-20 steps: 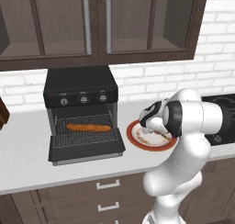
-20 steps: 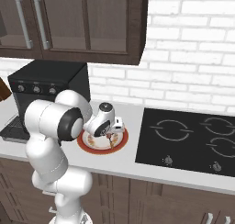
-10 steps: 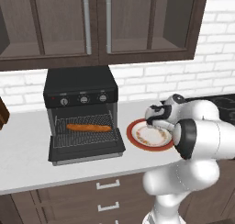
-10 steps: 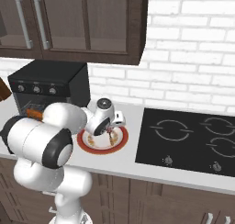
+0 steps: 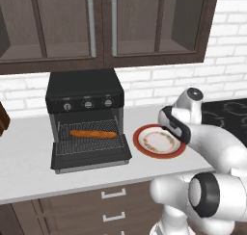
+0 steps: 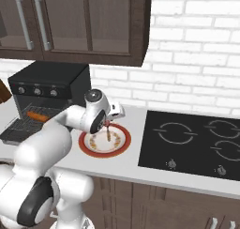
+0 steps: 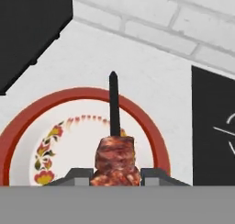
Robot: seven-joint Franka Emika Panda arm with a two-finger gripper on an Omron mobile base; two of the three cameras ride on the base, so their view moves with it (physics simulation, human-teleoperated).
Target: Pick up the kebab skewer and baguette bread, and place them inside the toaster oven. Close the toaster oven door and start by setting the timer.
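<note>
Lifted since the earlier frame, the kebab skewer (image 7: pixel 115 159) is hanging clamped in the fingers (image 7: pixel 75 176) above the plate (image 7: pixel 13 135) at lower centre; baguette bread (image 5: pixel 93 134) is lying inside the toaster oven (image 5: pixel 84 98).

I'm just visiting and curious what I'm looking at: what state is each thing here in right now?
toaster oven door: dropped open.
toaster oven: open.
baguette bread: lying on the oven's wire rack.
kebab skewer: clamped in the gripper, hanging above the plate.
gripper: shut on the skewer.
plate: on the counter, nothing on it.
</note>
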